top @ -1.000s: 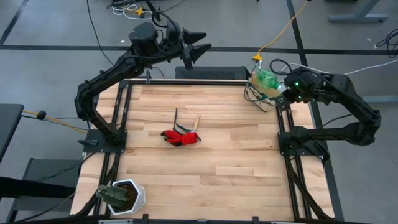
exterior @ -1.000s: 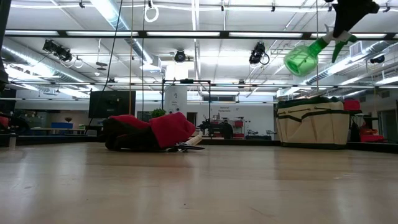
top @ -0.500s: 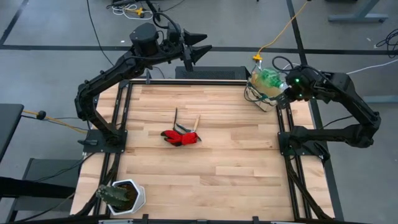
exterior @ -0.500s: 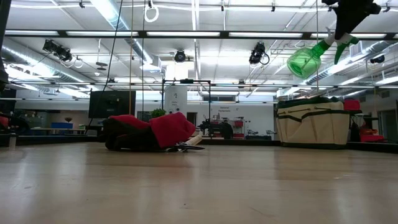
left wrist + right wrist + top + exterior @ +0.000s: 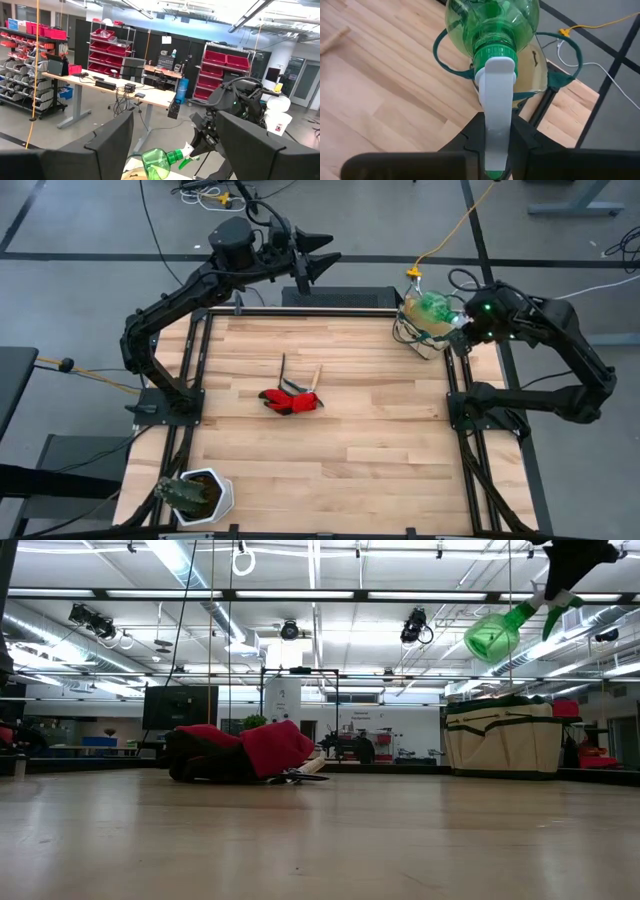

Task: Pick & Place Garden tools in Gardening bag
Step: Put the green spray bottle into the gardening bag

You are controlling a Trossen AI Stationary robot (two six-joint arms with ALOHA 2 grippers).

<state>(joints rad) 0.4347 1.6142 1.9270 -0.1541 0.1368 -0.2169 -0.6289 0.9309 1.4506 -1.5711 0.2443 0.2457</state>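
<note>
Your right gripper [image 5: 497, 145] was clamped on white trigger head of green sprayer [image 5: 432, 307], holding it in air directly above bag [image 5: 503, 735] at table's far right corner. Your left gripper [image 5: 322, 255], fingers spread apart, hung raised beyond table's far edge. Red glove [image 5: 290, 401] lay mid-table, touching two wooden-handled tools [image 5: 300, 380]. Pot [image 5: 205, 493] sat at near left corner.

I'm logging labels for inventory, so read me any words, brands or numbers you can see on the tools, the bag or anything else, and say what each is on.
No readable text on the translucent green plastic spray bottle.
None on the beige canvas bag with green trim.
None on the red glove.
White sign on the dark rack: too small to read.
</note>
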